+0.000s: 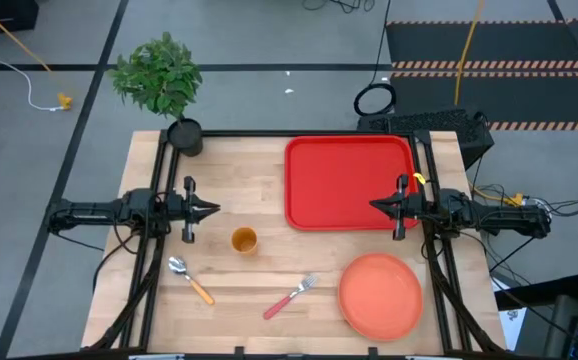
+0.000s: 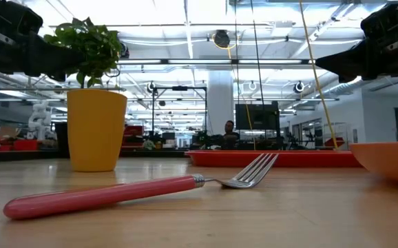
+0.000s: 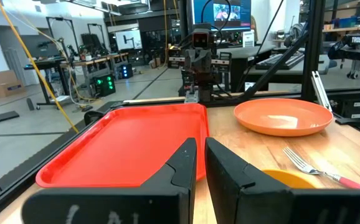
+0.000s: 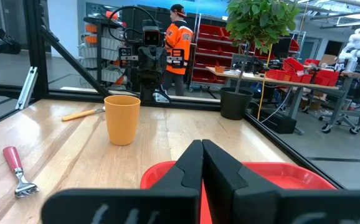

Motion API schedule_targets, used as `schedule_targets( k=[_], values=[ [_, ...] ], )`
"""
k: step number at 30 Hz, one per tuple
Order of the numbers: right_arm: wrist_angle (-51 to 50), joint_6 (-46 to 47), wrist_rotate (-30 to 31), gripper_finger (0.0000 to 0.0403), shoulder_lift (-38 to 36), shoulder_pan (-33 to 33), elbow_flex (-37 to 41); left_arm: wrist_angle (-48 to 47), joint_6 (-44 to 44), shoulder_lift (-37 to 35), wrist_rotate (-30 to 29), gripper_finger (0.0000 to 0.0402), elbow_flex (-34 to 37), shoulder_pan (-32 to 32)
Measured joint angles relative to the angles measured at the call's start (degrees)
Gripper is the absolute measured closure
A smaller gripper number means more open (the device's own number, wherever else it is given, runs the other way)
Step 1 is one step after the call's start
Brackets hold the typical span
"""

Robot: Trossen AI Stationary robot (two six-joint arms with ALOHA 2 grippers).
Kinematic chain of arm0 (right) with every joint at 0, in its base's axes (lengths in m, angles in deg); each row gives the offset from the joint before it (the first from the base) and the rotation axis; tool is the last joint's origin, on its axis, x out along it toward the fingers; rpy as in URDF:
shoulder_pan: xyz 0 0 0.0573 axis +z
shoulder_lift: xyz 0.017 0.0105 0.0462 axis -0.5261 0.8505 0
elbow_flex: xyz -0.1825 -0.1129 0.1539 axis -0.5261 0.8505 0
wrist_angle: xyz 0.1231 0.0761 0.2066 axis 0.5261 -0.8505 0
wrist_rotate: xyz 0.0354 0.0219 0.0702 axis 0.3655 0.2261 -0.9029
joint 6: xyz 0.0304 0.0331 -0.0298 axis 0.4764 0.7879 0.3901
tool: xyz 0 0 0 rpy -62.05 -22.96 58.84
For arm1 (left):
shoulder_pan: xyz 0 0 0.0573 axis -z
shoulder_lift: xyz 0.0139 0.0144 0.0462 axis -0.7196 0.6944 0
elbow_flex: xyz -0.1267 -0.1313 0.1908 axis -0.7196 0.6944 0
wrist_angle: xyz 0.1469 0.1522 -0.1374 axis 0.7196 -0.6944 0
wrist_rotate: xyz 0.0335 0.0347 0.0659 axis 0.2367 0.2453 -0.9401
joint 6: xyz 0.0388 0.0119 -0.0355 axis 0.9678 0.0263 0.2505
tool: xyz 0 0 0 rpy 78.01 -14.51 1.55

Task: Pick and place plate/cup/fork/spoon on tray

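The red tray (image 1: 349, 182) lies at the table's far right. The salmon-orange plate (image 1: 380, 293) lies flat at the near right. The amber cup (image 1: 244, 241) stands upright at the middle. The spoon (image 1: 191, 279) lies near left of it, and the fork (image 1: 291, 296) lies at the near middle. My left gripper (image 1: 212, 210) hovers shut and empty at the left, just far-left of the cup. My right gripper (image 1: 376, 205) hovers shut and empty over the tray's near right part.
A black pot with a green plant (image 1: 182, 134) stands at the table's far left corner. Black frame rails (image 1: 159, 200) run along the table's left and right sides. A person in an orange jacket (image 4: 177, 37) stands in the room beyond the table.
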Motion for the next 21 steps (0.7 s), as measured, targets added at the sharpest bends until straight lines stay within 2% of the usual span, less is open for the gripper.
schedule_targets(
  k=[21],
  values=[
    [0.0,0.0,0.0,0.0403,0.0,0.0,0.0,1.8,-0.6,0.0,-0.1,0.0364,0.0,0.0]
  ],
)
